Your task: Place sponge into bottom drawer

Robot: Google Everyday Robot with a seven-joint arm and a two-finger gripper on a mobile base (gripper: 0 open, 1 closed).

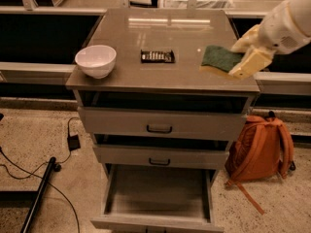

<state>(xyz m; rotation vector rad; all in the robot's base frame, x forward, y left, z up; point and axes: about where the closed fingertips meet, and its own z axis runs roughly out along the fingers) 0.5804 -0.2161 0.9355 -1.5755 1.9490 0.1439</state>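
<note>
Sponge (pixel 217 59) is riding green side up, pinched in the closed gripper (pixel 239 57) over the right edge of the cabinet top (pixel 160 33), apparently held clear for carrying. Bottom drawer (pixel 158 193) is standing open below, ready to receive it.

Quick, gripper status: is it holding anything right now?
Gripper: closed on the sponge, holding it by its right end, at the right front corner of the cabinet top.
</note>
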